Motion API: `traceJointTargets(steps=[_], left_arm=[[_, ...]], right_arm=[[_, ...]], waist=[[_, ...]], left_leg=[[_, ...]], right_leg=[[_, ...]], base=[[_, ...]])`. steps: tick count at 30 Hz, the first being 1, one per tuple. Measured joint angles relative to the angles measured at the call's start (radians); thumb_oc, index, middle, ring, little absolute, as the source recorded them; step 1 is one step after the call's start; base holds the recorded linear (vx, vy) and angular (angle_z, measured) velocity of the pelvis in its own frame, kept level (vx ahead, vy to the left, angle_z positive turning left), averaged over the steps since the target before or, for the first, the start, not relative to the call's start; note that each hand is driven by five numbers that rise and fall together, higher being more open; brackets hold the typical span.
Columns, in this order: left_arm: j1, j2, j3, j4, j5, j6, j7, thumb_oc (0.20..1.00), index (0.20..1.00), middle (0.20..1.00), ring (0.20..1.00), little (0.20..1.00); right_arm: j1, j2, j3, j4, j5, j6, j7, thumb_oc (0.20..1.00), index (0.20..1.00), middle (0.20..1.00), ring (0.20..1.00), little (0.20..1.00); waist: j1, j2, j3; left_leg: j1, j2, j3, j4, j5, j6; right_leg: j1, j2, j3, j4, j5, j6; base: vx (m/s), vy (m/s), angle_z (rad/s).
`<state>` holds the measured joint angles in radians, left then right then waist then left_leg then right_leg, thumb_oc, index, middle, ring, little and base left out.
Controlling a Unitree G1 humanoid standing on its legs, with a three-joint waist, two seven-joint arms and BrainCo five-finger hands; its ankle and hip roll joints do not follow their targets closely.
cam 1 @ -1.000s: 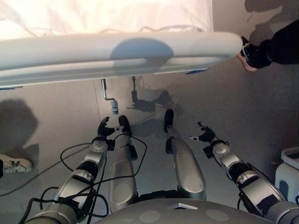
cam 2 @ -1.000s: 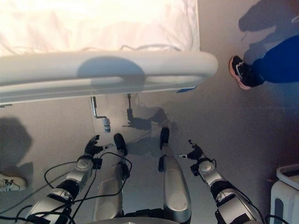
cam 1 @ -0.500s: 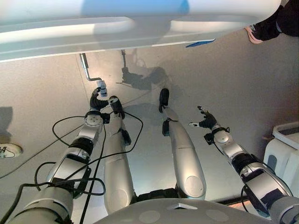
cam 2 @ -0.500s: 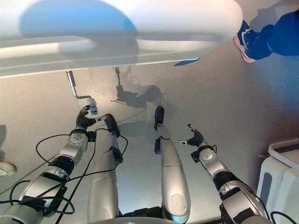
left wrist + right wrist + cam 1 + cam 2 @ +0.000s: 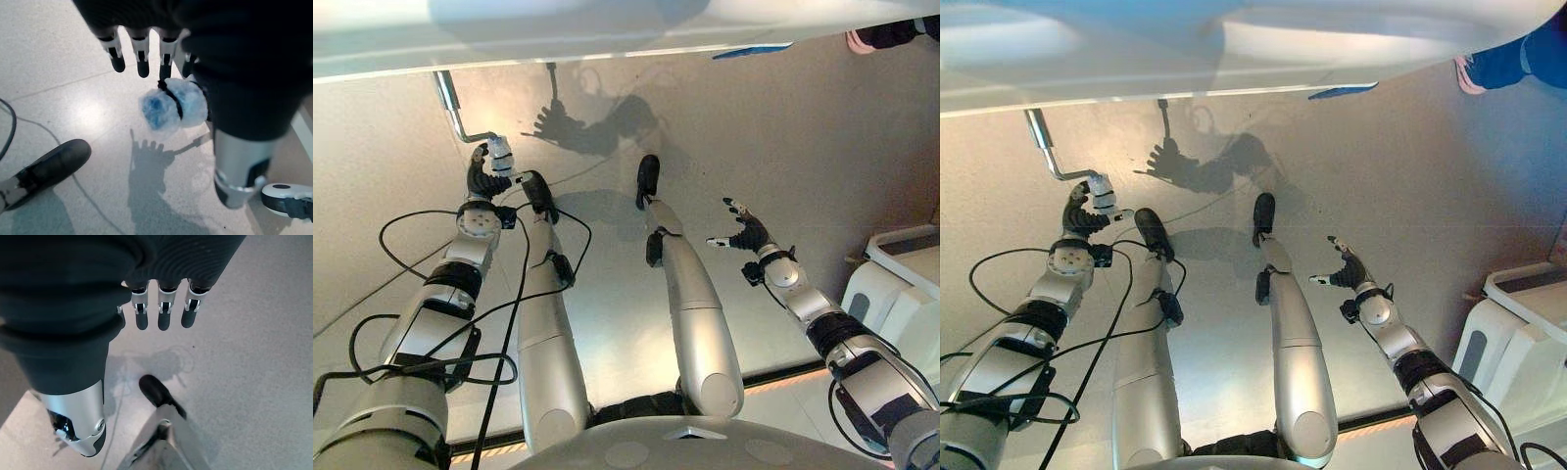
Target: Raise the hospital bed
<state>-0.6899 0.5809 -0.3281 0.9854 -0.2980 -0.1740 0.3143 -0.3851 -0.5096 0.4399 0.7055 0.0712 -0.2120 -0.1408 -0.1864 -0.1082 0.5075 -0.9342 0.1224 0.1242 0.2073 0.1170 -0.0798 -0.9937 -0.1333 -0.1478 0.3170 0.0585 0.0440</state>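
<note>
Pale speckled floor [image 5: 822, 127], smooth and faintly glossy, spreads under everything. Across the 12 o'clock edge runs the hospital bed [image 5: 558, 29], its footboard a broad, rounded band of light grey plastic. From beneath it, at about 11 o'clock, a thin bent metal crank [image 5: 453, 110] drops down and ends in a short handle [image 5: 499, 157] wrapped in a whitish, blue-tinged crinkled covering held by a dark band.

The left arm stretches straight forward toward 11 o'clock, and the left robot hand [image 5: 485, 179] sits right at the handle, fingers curved up against it; in the left wrist view the wrapped handle [image 5: 168, 103] lies just under the dark fingertips, but a firm clasp cannot be confirmed. The right arm reaches out toward 2 o'clock, with the right robot hand [image 5: 745, 232] held above the floor, fingers spread and holding nothing, well apart from the crank.

A white plastic bin [image 5: 891, 284] stands at 3 o'clock. A person's shoe [image 5: 1474, 73] shows at 1 o'clock.
</note>
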Motion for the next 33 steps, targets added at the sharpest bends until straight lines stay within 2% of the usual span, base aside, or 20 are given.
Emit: traceJointTargets(steps=[29, 30, 31, 32, 33], left_arm=[[-0.072, 0.01, -0.009, -0.006, -0.012, -0.008, 0.002, 1.0, 1.0, 1.0, 1.0, 1.0], [-0.079, 0.011, -0.016, -0.005, -0.013, -0.008, 0.002, 0.862, 0.862, 0.862, 0.862, 0.862], [-0.084, 0.016, -0.026, -0.006, -0.013, -0.008, -0.001, 0.278, 0.278, 0.278, 0.278, 0.278], [-0.089, 0.016, -0.03, -0.006, -0.013, -0.008, -0.001, 0.2, 0.2, 0.2, 0.2, 0.2], [-0.096, 0.018, -0.039, -0.006, -0.013, -0.008, -0.001, 0.2, 0.2, 0.2, 0.2, 0.2]], right_arm=[[0.001, -0.012, 0.007, -0.025, 0.014, -0.02, 0.008, 1.0, 1.0, 1.0, 1.0, 1.0], [0.001, -0.014, 0.01, -0.027, 0.017, -0.02, 0.009, 1.0, 1.0, 1.0, 1.0, 1.0], [0.001, -0.016, 0.01, -0.03, 0.019, -0.02, 0.015, 1.0, 1.0, 1.0, 1.0, 1.0], [0.001, -0.016, 0.01, -0.03, 0.019, -0.02, 0.016, 1.0, 1.0, 1.0, 1.0, 1.0], [0.001, -0.017, 0.01, -0.03, 0.019, -0.02, 0.021, 1.0, 1.0, 1.0, 1.0, 1.0]], waist=[[-0.018, -0.001, 0.002], [-0.018, -0.001, 0.002], [-0.017, -0.001, 0.002], [-0.018, -0.001, 0.002], [-0.018, -0.001, 0.002]], left_leg=[[-0.045, -0.001, -0.012, 0.012, 0.0, -0.001], [-0.045, -0.001, -0.012, 0.012, 0.0, -0.001], [-0.049, -0.001, -0.012, 0.012, 0.0, -0.001], [-0.051, -0.001, -0.012, 0.012, 0.0, -0.001], [-0.056, -0.001, -0.013, 0.013, 0.0, -0.001]], right_leg=[[-0.042, -0.001, -0.002, 0.011, -0.001, 0.0], [-0.043, -0.001, -0.002, 0.011, -0.001, 0.0], [-0.047, -0.001, -0.002, 0.011, -0.001, 0.0], [-0.049, -0.001, -0.002, 0.011, -0.001, 0.0], [-0.053, -0.001, -0.002, 0.012, -0.001, 0.0]], base=[[-0.01, -0.002, 0.0], [0.0, 0.0, 0.0], [0.0, 0.0, 0.0], [0.0, 0.0, 0.0], [0.0, 0.0, 0.0]])
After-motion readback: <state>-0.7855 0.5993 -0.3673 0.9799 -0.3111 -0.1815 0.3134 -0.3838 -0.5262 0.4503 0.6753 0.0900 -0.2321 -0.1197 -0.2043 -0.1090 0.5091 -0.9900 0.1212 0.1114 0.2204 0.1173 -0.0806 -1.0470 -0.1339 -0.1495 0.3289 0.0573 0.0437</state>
